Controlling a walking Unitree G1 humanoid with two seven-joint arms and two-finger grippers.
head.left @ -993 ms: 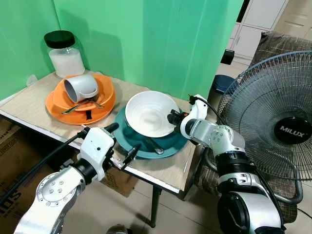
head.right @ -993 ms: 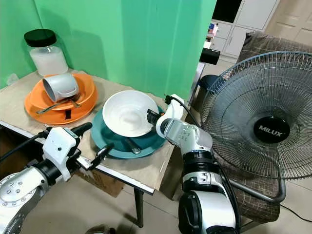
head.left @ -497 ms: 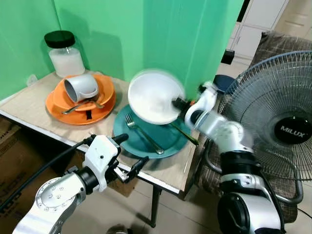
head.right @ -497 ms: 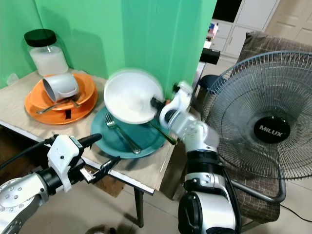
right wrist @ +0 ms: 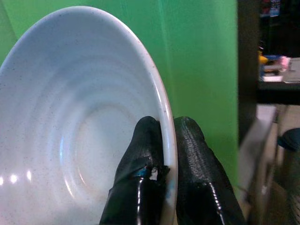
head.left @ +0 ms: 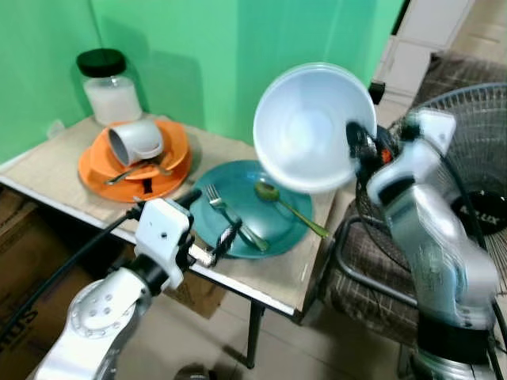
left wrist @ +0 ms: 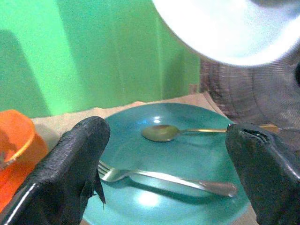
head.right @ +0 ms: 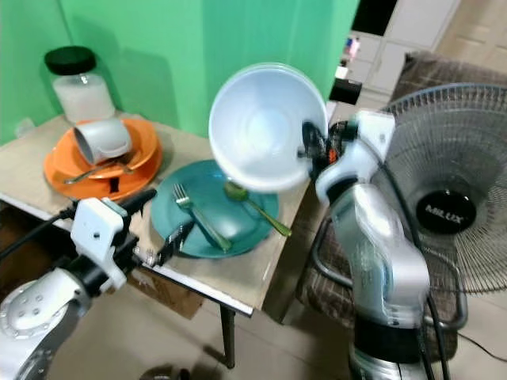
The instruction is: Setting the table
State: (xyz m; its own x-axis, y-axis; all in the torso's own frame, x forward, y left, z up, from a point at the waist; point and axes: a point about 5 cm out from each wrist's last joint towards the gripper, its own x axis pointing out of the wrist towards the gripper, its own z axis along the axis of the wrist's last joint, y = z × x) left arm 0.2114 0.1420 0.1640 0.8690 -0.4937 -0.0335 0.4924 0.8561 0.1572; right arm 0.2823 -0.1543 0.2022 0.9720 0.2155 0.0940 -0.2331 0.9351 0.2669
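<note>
My right gripper (head.left: 356,145) is shut on the rim of a white bowl (head.left: 310,127) and holds it tilted high above the table, its hollow facing me. In the right wrist view the black fingers (right wrist: 187,154) pinch the bowl's rim (right wrist: 166,117). Below lies a teal plate (head.left: 238,207) with a fork (head.left: 231,218) and a gold spoon (head.left: 287,204) on it. My left gripper (head.left: 207,228) stands open at the table's front edge, just before the plate. An orange bowl (head.left: 103,166) further left holds a grey mug (head.left: 135,141) on its side and cutlery.
A jar with a black lid (head.left: 109,87) stands at the back left against the green wall. A large floor fan (head.right: 444,198) and a chair stand right of the table. A cardboard box (head.left: 24,269) sits under the table on the left.
My right gripper has lifted the white bowl off the teal plate, up and to the right, uncovering the fork and spoon. The left gripper has drawn a little closer to the plate.
</note>
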